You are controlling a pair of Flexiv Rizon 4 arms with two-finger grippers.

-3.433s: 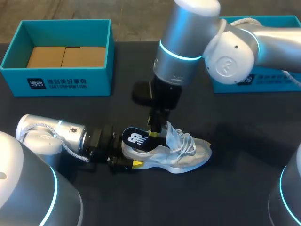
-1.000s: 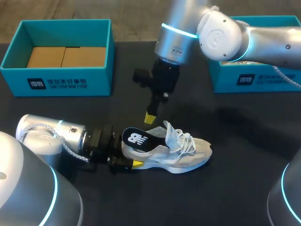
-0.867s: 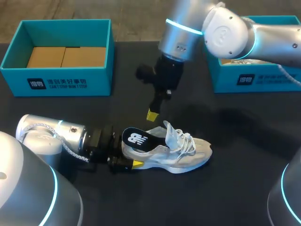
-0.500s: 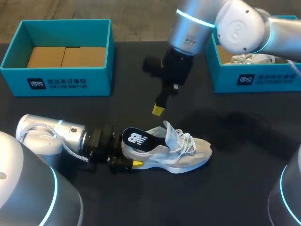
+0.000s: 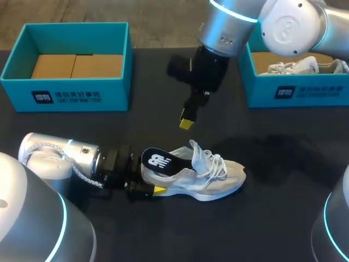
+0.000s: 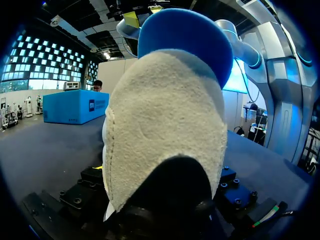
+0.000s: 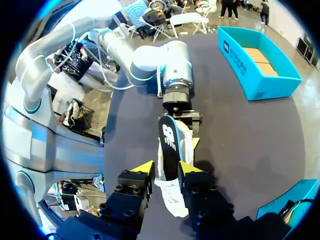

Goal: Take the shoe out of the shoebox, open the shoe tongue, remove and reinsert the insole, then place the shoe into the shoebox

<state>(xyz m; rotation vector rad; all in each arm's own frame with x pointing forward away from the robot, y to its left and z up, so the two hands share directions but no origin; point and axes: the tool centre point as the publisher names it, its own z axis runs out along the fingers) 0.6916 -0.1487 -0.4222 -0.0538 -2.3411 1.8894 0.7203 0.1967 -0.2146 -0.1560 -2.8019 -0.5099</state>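
Black tabletop [image 5: 283, 218] spreads under both arms. The left gripper [image 5: 146, 188] lies low along it, clamped on the heel of the pale grey shoe [image 5: 212, 180]; one yellow tip shows against the near side of the heel, while the other finger is hidden behind it. In the left wrist view the rough pale back of the heel fills the space right ahead of the fingers, with the insole [image 5: 158, 161] rising above it.

The shoe stands on its sole, toe pointing away from the left gripper; the dark insole sticks up at a slant out of the heel opening, just past that gripper's fingers; the tongue [image 5: 197, 152] stands raised farther along, over loose white laces [image 5: 219, 164].

The right gripper [image 5: 186, 123] hangs in the air above the shoe, apart from it and pointing down; its fingers are spread with nothing between them. In the right wrist view the two yellow tips stand apart, and the shoe with its insole lies well below them, seen through the gap, with the left arm [image 7: 160, 60] beyond it.

A teal shoebox [image 5: 65, 90] sits well apart from the left gripper, across the table from it; its top is open and brown cardboard [image 5: 76, 65] lines its floor; a second teal box [image 5: 294, 93] stands beside the right arm [image 5: 289, 27], with another pale shoe [image 5: 297, 66] lying in it.
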